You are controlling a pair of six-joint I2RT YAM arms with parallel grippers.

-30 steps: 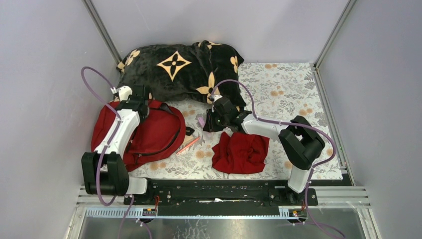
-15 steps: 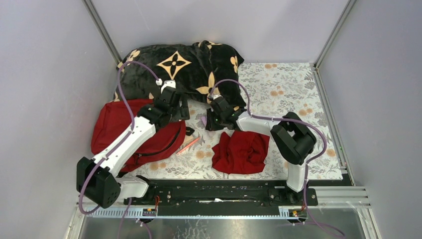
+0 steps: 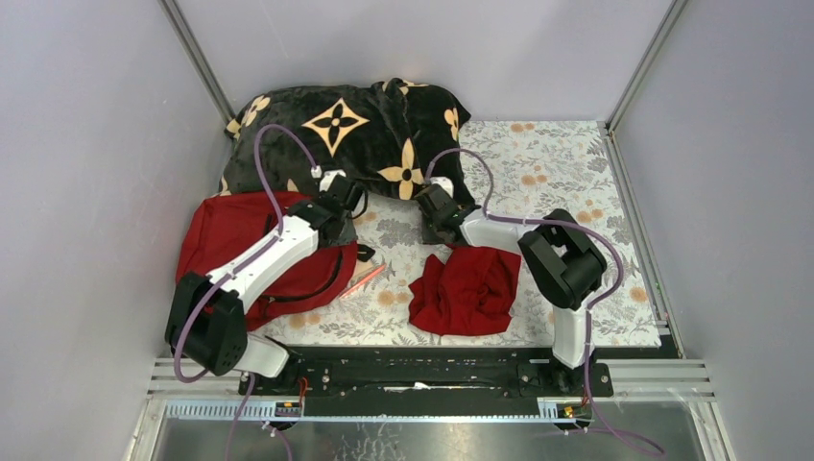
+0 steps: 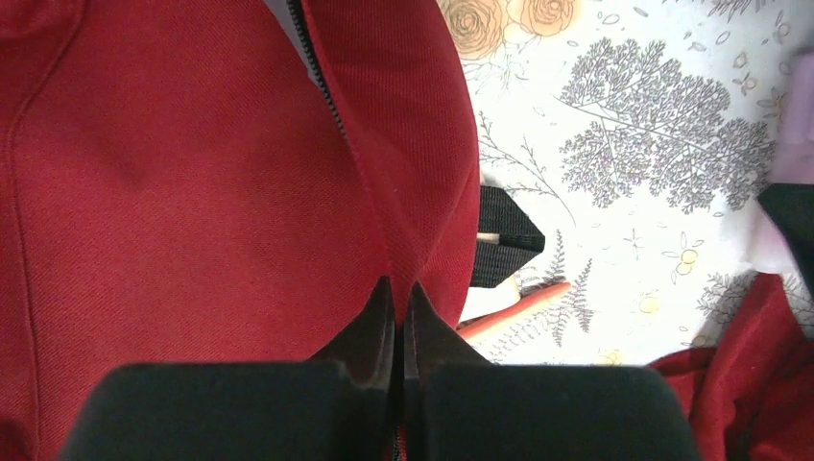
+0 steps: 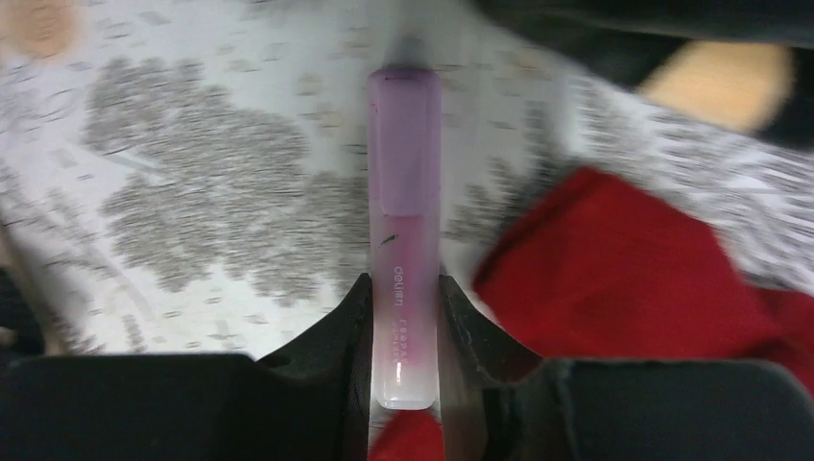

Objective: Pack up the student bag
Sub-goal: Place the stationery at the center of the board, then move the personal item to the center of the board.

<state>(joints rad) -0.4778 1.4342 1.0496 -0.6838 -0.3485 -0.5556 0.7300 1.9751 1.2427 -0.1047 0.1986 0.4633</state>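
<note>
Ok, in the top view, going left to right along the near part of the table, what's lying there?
Red backpack → orange-red pen → crumpled dark-red cloth.

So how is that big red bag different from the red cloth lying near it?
The student bag is larger, with black zipper lines and dark straps; the red cloth is smaller and plain. The bag lies spread out on the left; the cloth sits crumpled further right. Both are red fabric.
</note>
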